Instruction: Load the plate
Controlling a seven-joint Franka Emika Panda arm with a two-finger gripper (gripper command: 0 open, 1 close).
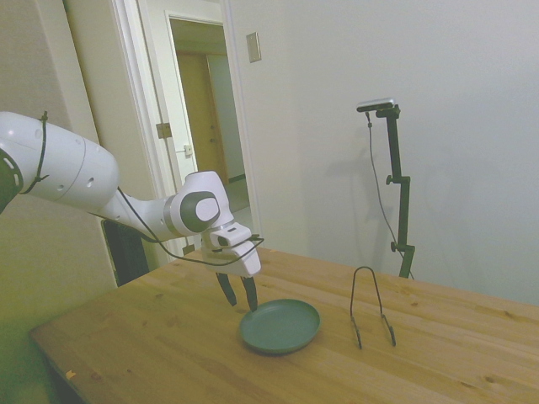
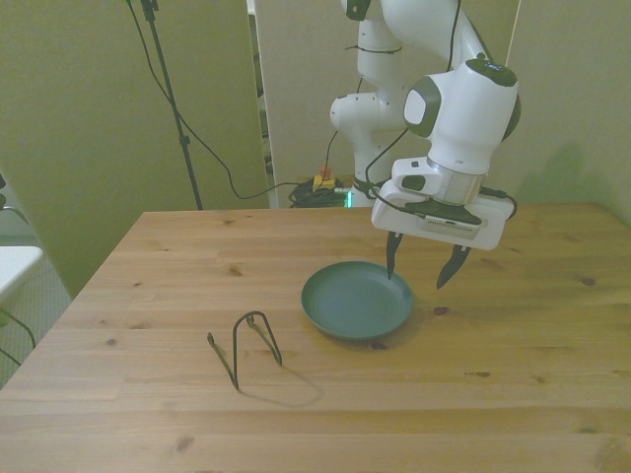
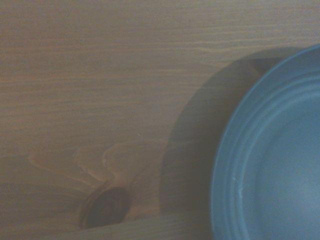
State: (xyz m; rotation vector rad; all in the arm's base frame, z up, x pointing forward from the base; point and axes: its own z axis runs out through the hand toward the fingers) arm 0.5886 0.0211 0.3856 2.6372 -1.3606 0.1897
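Claw spread over the plate's rim.

Nearest me in the front view I see the wire stand (image 2: 246, 345) on the desk (image 2: 513, 394), then the plate (image 2: 355, 301) flat mid-desk, then my claw (image 2: 424, 271), empty, fingers apart, hovering over the plate's edge on the front view's right.

Curved rim of the plate (image 3: 235, 165), its shadow on the wooden table (image 3: 100, 75), dark knot (image 3: 106, 207) nearby
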